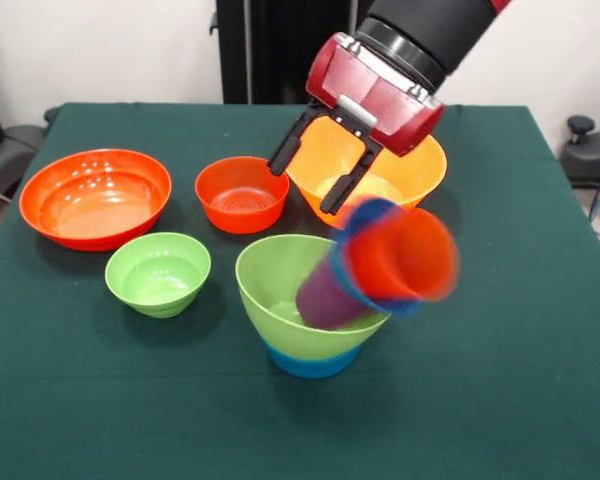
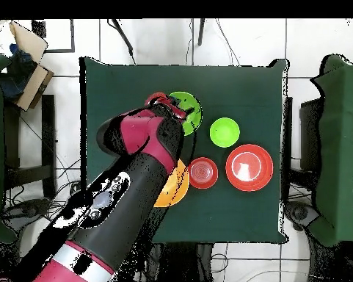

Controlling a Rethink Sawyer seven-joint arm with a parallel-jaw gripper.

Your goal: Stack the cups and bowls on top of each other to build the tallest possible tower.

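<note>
Cups [image 1: 390, 265] lie tipped in my tower [image 1: 305, 300], long axis slanting toward upper right, just below the gripper [image 1: 313, 180]. It hangs released, holding nothing.

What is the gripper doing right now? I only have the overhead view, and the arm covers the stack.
Observer: The gripper is open and empty, clear of the cups.
Operator: Is the stack standing upright?
Observer: No. The purple cup, with the orange-red cup on its end, is tipped sideways over the rim of the large light green bowl.
Operator: What is under that green bowl?
Observer: A light blue bowl. The green one is nested on it, and both sit upright.
</note>
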